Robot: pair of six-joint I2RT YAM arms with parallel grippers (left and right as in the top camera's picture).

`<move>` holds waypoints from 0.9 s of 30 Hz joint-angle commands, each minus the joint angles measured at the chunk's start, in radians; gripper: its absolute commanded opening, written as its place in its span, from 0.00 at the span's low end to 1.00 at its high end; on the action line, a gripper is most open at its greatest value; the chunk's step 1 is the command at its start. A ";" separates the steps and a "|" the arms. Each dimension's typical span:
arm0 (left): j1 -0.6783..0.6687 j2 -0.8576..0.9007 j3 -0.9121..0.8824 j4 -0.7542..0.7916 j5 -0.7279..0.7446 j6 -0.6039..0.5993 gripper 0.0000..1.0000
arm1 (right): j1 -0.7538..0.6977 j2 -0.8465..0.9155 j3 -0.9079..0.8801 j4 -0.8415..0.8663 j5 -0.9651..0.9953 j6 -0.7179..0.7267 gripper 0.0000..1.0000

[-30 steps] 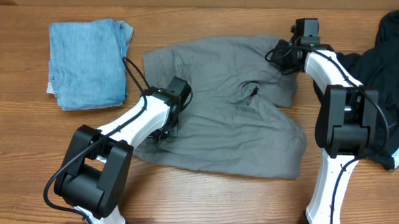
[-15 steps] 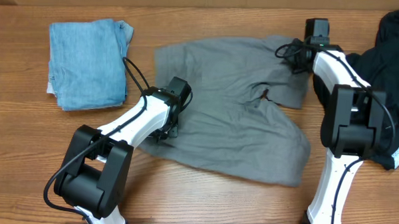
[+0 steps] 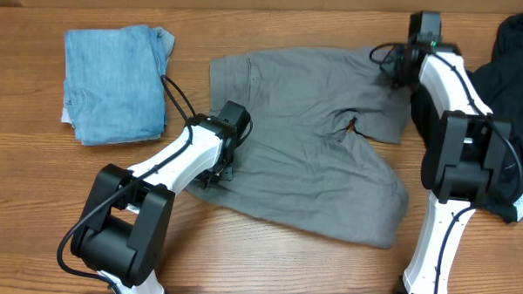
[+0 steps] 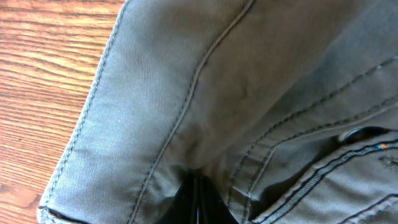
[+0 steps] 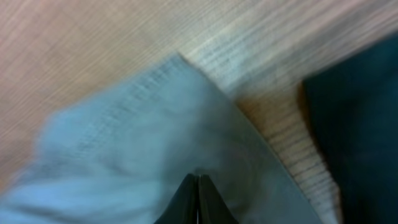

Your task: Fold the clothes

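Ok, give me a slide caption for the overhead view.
Left claw pinches the grey shorts, lying between folded light-blue denim and a black garment.

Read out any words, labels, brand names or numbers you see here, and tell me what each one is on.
No text can be read in any view.
grey shorts: only seams and a small button, no legible marking.
folded denim, black garment, table: no writing visible.
Right wrist view: too blurred to read anything.
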 commanded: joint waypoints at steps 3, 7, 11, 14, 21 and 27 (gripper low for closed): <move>0.005 -0.025 0.013 -0.031 0.013 -0.011 0.04 | -0.006 -0.082 0.324 -0.221 -0.008 -0.015 0.04; 0.005 -0.025 0.013 -0.043 0.039 -0.026 0.04 | -0.006 -0.176 0.462 -0.400 -0.013 -0.016 0.04; 0.004 -0.025 0.013 -0.048 0.063 -0.031 0.04 | -0.006 -0.336 0.489 -0.511 -0.043 -0.084 0.04; 0.004 -0.025 0.012 -0.049 0.065 -0.040 0.04 | -0.006 -0.439 0.489 -0.573 -0.045 -0.087 0.04; 0.003 -0.040 0.002 -0.056 0.090 -0.042 0.04 | -0.006 -0.606 0.489 -0.734 -0.063 -0.109 0.04; 0.003 -0.209 -0.055 -0.010 0.063 -0.063 0.04 | -0.006 -0.673 0.489 -0.879 -0.139 -0.173 0.04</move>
